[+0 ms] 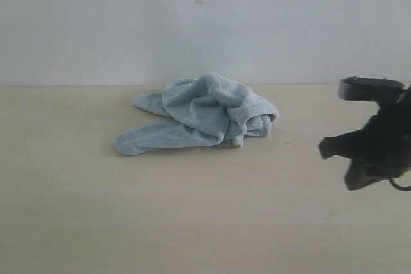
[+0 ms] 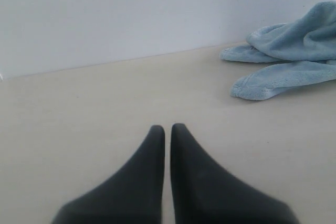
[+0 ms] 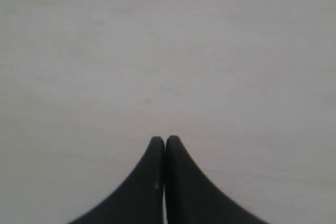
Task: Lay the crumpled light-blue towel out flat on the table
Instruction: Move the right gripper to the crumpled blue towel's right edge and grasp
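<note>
The pale-blue towel [image 1: 202,115] lies crumpled in a heap on the beige table [image 1: 192,222], toward the back middle, with one end trailing out to the left. The left wrist view catches that trailing end of the towel [image 2: 286,61] well off to the side of my left gripper [image 2: 167,128], whose two dark fingers stand together with only a sliver between them and hold nothing. My right gripper [image 3: 165,139] is shut and empty over bare tabletop; no towel shows in its view. In the exterior view the right arm [image 1: 376,139] hangs at the right edge, apart from the towel. The left arm is out of that view.
A plain white wall [image 1: 192,24] rises right behind the table's back edge, close to the towel. Bare tabletop stretches in front of the towel and to both sides of it.
</note>
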Available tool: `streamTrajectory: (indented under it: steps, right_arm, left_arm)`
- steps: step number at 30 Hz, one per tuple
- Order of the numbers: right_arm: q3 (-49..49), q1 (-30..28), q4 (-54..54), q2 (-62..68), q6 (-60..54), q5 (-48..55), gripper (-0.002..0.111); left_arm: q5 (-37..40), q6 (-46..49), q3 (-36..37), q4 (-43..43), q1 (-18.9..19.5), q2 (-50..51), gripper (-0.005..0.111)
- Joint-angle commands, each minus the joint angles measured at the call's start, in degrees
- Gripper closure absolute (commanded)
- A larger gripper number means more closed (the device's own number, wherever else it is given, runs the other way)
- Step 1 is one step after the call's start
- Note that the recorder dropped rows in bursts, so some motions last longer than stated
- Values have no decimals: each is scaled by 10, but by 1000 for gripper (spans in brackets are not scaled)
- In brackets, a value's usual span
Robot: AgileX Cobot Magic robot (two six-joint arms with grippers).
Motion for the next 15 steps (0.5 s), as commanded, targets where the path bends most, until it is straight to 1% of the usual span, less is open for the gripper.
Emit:
streamTrajectory:
  steps: [1, 3, 7, 15]
  right_arm:
    - [-14, 43, 151, 18, -199, -7, 108]
    - [-14, 59, 170, 24, -218, -42, 108]
    - [-14, 73, 197, 35, -197, -113, 108]
    - [-14, 73, 199, 44, -188, -172, 108]
  left_arm:
    - [-4, 0, 2, 1, 2, -2, 103]
    - [-4, 0, 2, 1, 2, -2, 103]
    - [-4, 0, 2, 1, 2, -2, 103]
    - [-4, 0, 2, 1, 2, -2, 103]
